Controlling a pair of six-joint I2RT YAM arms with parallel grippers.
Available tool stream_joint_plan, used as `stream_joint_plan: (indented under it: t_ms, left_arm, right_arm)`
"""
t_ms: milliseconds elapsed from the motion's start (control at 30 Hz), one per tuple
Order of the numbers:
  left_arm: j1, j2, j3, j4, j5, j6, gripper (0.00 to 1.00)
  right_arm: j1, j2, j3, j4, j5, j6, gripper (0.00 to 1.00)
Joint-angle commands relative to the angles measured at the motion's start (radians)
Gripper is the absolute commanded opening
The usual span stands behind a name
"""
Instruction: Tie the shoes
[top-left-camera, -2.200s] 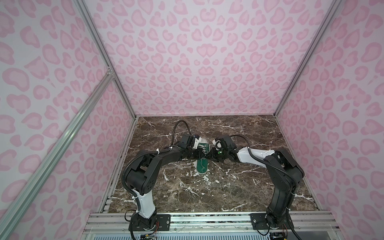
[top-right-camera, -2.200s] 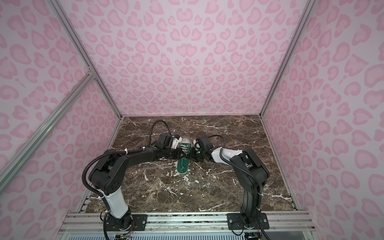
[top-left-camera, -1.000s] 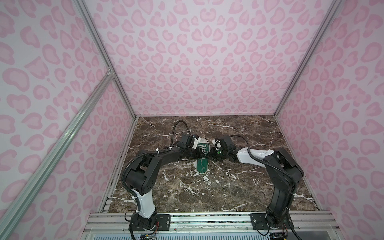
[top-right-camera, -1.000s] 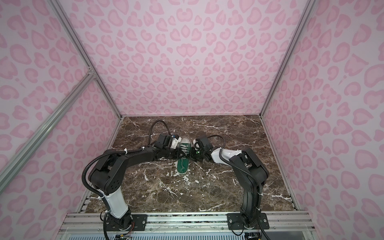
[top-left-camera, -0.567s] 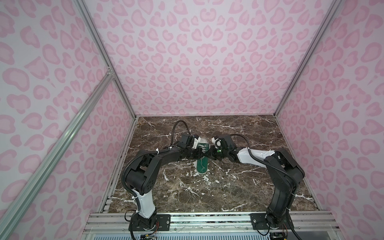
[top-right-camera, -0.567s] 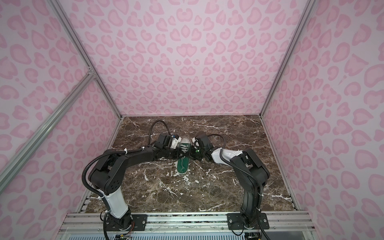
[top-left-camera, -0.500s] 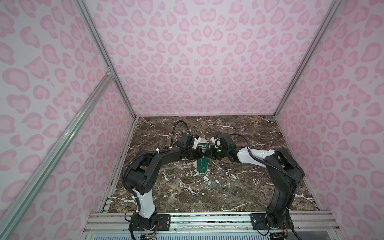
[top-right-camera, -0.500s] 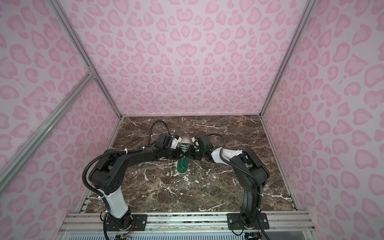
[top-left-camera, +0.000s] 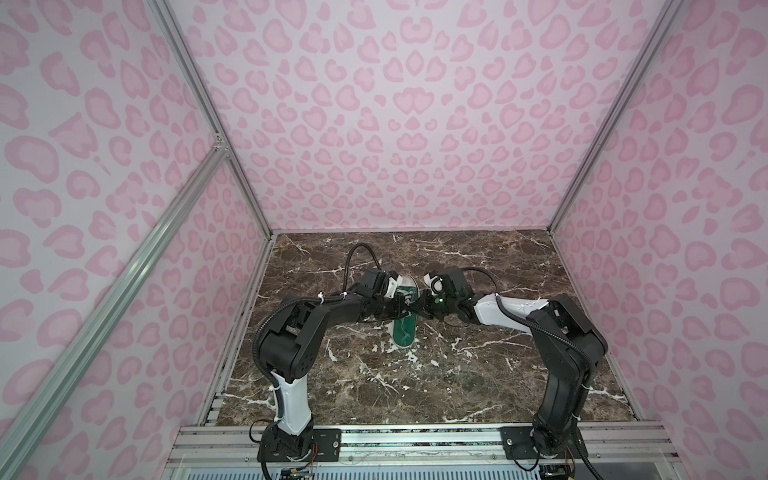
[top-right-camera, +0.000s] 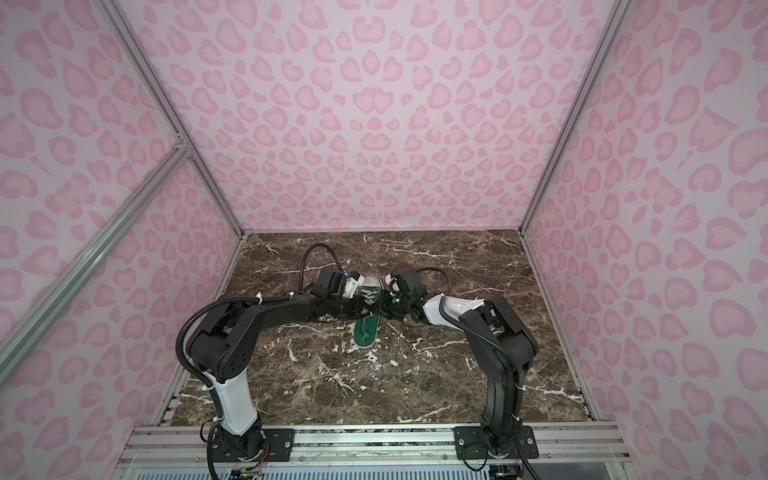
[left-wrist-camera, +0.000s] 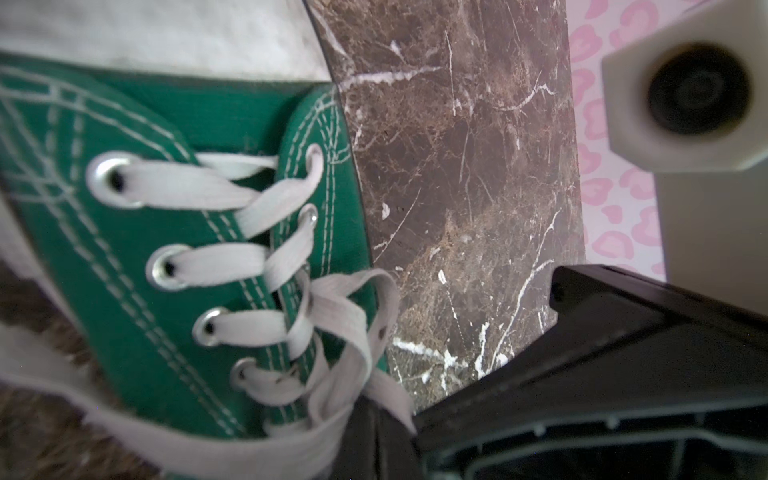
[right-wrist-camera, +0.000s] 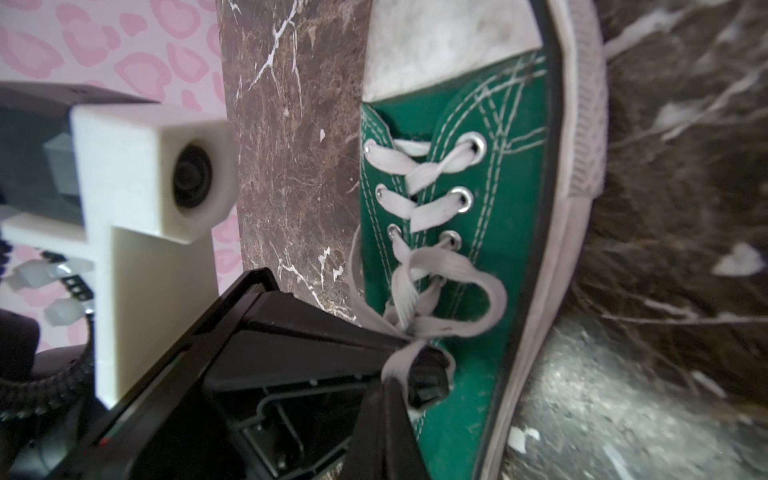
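We look down into a small booth. Its walls (top-left-camera: 407, 104) are pale pink with a darker pink leopard-spot print. Silver aluminium posts (top-left-camera: 613, 116) mark the back corners, and a slanted aluminium bar (top-left-camera: 137, 268) crosses the left wall. The floor is a dark brown marble tabletop (top-left-camera: 415, 382) veined with white. A ribbed aluminium rail (top-left-camera: 415, 436) edges the near side. The light is soft and even.

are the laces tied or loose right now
Loose, not tied: the laces show one slack crossed loop on the sneaker, no finished bow, with strands pinched by the left gripper and right gripper.
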Motion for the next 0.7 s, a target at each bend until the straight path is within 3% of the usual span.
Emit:
stream_joint_plan:
  t_ms: [0,200,267,500,667]
  left_arm:
    - [-0.002,0.007,0.007,0.056,0.066,-0.015,0.06]
    - [0.000,0.019,0.001,0.097,0.090,-0.043,0.06]
    - [0.000,0.022,-0.001,0.113,0.099,-0.053,0.06]
    - [0.001,0.030,0.000,0.145,0.117,-0.069,0.06]
    - [0.004,0.026,0.000,0.131,0.112,-0.062,0.05]
  right_arm:
    - [0.002,0.004,0.006,-0.005,-0.010,-0.030,0.05]
    - [-0.004,-0.018,0.013,-0.043,0.001,-0.053,0.25]
    - [-0.009,-0.038,-0.001,-0.048,0.010,-0.061,0.27]
    - [-0.042,-0.098,-0.072,-0.031,0.026,-0.080,0.30]
    - [-0.042,-0.144,-0.158,0.042,0.095,-0.136,0.23]
